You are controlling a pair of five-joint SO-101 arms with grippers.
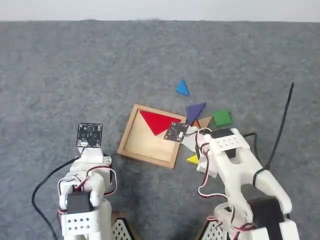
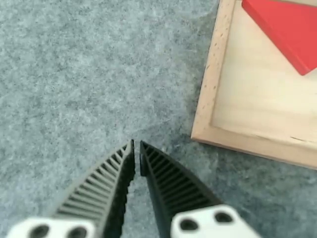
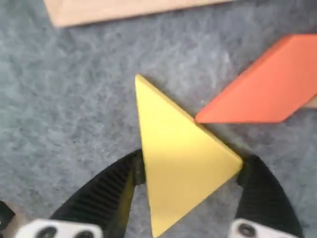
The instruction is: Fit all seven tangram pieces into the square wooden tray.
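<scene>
Grey felt (image 1: 60, 65) covers the table. At the tray's eight o'clock the left gripper (image 2: 137, 148) hangs low over bare felt, its jaws all but closed on nothing. The wooden tray (image 1: 127, 129) holds one red triangle (image 1: 157, 121) up at its one o'clock side. Off its four o'clock side the right gripper (image 3: 190, 168) points steeply down, jaws spread wide and bearing on opposite sides of the yellow triangle (image 3: 178, 148), which seems to lie flat on the felt. I'd lift straight up before swinging toward ten o'clock: an orange piece (image 3: 267, 89) touches its edge, and the rim needs clearing.
</scene>
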